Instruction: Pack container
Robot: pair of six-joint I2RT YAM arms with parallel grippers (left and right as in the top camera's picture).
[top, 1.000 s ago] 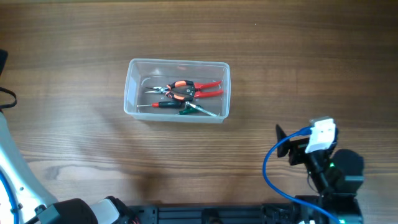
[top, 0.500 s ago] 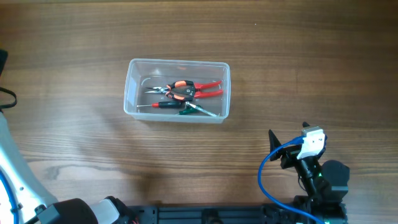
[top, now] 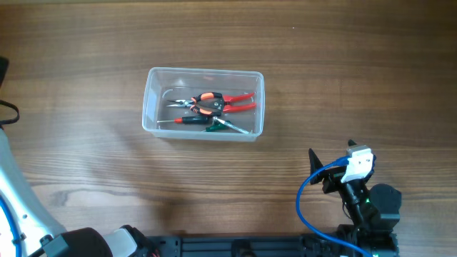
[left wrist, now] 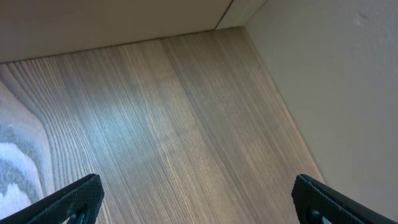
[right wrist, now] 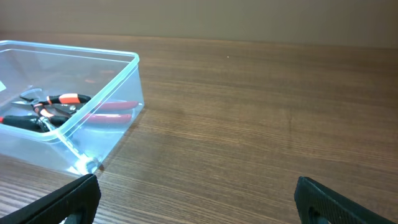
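The clear plastic container sits on the wooden table, left of centre. Inside it lie red-handled pliers, a black and red screwdriver and a green-handled tool. The container also shows in the right wrist view at the left, with the pliers inside. My right gripper is open and empty, low over bare table well right of the container; its arm is at the bottom right of the overhead view. My left gripper is open and empty over bare table near a wall.
A blue cable loops beside the right arm. The left arm's white link shows at the bottom left edge. In the left wrist view the table meets a pale wall at the right and back.
From one second to half a second ago the right arm drew back toward the front edge and a little left. Since then nothing has moved.
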